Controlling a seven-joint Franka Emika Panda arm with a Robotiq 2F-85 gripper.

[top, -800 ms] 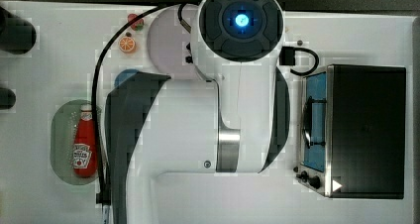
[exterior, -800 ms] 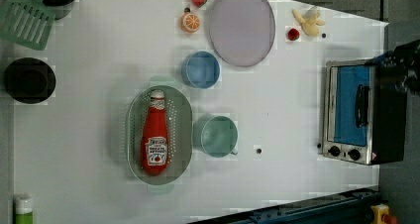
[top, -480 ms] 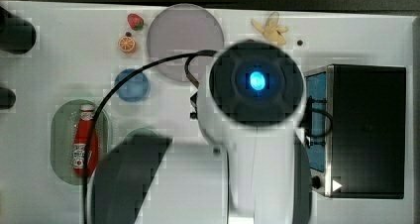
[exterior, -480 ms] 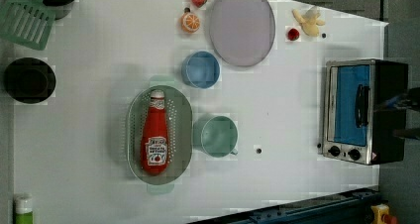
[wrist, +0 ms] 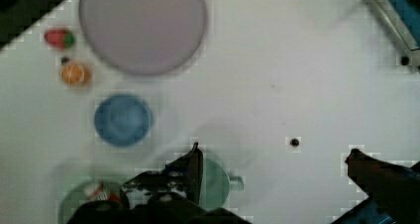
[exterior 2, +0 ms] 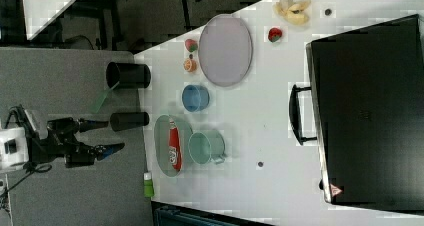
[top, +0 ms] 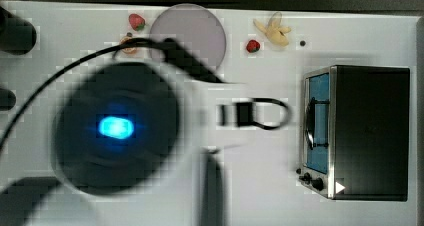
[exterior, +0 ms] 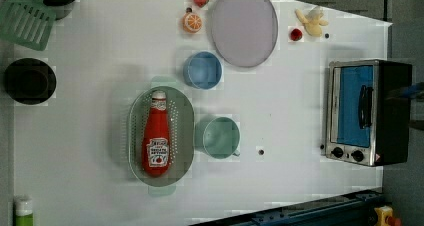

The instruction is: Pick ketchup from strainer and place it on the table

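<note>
Flat, ketchup (exterior: 157,136) in strainer (exterior: 186,136), gripper (wrist: 272,157) open

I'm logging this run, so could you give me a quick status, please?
Gripper open, empty, above the table. Ketchup lying in strainer. Green mug right beside strainer.

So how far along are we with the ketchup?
Nothing is done yet: the ketchup lies in the strainer, untouched. In hand: the open gripper hangs above the green mug, holding nothing. Left: grasp the bottle, lift it out, set it on the table.
</note>
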